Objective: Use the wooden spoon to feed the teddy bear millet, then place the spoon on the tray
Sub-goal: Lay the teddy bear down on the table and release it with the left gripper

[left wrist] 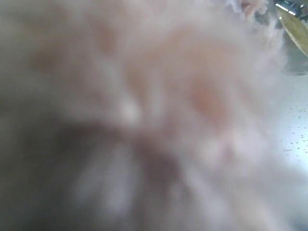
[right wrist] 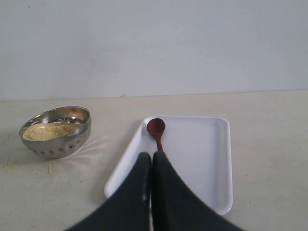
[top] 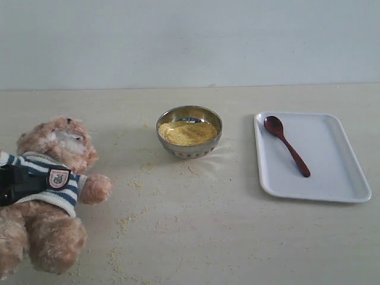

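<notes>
The teddy bear [top: 59, 145] leans at the table's left edge, and my left gripper [top: 18, 183] is pressed into its striped shirt, shut on it. Blurred teddy bear fur [left wrist: 144, 96] fills the left wrist view and hides the fingers. Millet [top: 187, 132] is heaped in the steel bowl [top: 178, 151] at the middle. The wooden spoon [top: 285, 142] lies free on the white tray [top: 332, 160] to the right. In the right wrist view my right gripper [right wrist: 152, 155] is shut and empty. It is raised over the tray [right wrist: 202, 154] and covers the handle of the spoon [right wrist: 156, 127]. The exterior view does not show this gripper.
Loose grains [top: 127, 222] are scattered on the pale table between the bear and the bowl. The bowl [right wrist: 57, 144] with its millet [right wrist: 48, 131] stands apart from the tray. A plain wall closes the back.
</notes>
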Controlling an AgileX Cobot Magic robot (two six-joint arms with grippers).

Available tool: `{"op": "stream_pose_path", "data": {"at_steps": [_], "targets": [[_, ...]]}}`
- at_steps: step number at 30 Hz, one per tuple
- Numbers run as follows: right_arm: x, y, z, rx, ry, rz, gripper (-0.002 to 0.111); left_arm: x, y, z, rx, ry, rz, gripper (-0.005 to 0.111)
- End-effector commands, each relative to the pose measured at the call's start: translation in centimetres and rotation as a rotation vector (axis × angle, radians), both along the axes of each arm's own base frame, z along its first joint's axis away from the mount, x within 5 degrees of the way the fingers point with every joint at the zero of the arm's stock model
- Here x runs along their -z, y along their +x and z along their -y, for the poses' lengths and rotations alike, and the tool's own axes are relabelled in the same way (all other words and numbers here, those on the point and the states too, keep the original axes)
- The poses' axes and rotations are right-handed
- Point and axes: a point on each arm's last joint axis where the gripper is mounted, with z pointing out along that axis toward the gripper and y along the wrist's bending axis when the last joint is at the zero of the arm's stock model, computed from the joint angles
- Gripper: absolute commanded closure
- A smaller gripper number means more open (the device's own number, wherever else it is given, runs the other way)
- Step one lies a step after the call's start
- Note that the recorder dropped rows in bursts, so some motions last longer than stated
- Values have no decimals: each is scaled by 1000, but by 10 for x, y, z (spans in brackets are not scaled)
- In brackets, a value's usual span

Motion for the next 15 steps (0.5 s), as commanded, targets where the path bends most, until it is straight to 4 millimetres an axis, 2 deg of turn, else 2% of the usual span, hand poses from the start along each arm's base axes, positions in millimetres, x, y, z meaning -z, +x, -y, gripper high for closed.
{"op": "stream_pose_path", "data": {"at_steps": [1,8,15], "targets": [[-1,0,0,4,-3,14,108,8,11,3,30,-74,-17,66],[-1,0,0,4,-3,14,108,11,15,1,43,-54,-15,36],[-1,0,0,4,-3,14,108,-2,16,4,61,-78,42,34]]}}
